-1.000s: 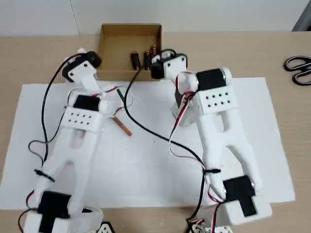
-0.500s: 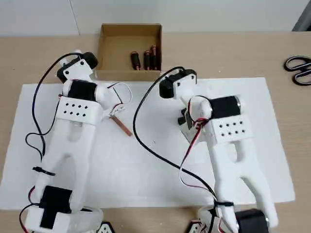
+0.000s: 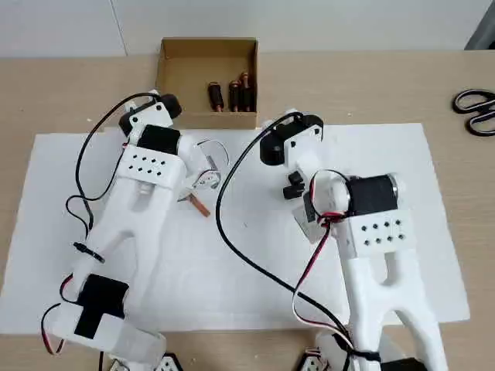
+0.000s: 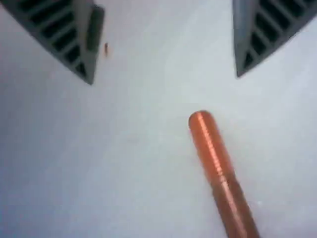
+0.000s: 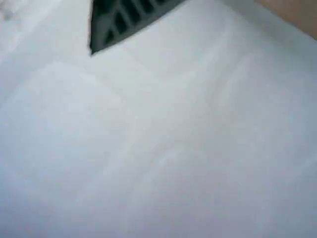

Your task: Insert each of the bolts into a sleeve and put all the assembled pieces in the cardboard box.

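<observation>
A copper bolt lies on the white sheet. My left gripper hovers just above it, toward the box. In the left wrist view the bolt points its threaded end into the wide gap of the open left gripper, touching neither finger. The cardboard box at the back holds three dark assembled pieces. My right gripper is over the sheet, right of the bolt. Its wrist view shows one dark finger over bare sheet, holding nothing.
Scissors lie on the wooden table at the far right, off the sheet. A black cable loops from the right arm across the middle of the sheet.
The right arm has drawn back from the box to over the sheet. The left arm has swung right, bringing its gripper over the bolt. The bolt has not moved.
</observation>
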Robot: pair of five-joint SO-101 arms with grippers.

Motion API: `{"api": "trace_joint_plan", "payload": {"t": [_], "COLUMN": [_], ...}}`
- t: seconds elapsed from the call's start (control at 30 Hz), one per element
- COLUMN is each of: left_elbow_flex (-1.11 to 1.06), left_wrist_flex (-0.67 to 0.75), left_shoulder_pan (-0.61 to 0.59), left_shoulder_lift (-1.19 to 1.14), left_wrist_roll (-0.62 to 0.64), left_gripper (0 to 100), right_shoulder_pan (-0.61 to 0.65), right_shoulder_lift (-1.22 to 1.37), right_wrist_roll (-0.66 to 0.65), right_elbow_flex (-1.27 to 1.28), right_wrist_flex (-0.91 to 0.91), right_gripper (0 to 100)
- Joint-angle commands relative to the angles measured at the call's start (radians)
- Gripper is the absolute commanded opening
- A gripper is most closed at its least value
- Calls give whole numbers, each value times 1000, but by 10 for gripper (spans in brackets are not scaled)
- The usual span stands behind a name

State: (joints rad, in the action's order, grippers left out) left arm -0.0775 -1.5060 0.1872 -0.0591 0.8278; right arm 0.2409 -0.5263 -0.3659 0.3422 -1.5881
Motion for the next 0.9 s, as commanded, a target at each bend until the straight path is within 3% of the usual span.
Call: {"api": "trace_joint_plan", "payload": {"t": [0.0, 0.37, 0.87], "left_elbow_flex": [41, 41, 41], "left_wrist_flex": [31, 72, 181], "left_shoulder_pan": [-18, -58, -87], "left_shoulder_lift": [-18, -147, -153], "left_wrist_roll": [2, 2, 0], "left_gripper": [170, 170, 170], "right_shoulder_pan": [-10, -10, -10], "right_shoulder_lift": [-42, -111, -111], "right_wrist_roll": [-9, -9, -5], "right_elbow_flex": [11, 57, 57], "right_wrist_flex": [-8, -10, -10], "right_gripper": [205, 205, 205]}}
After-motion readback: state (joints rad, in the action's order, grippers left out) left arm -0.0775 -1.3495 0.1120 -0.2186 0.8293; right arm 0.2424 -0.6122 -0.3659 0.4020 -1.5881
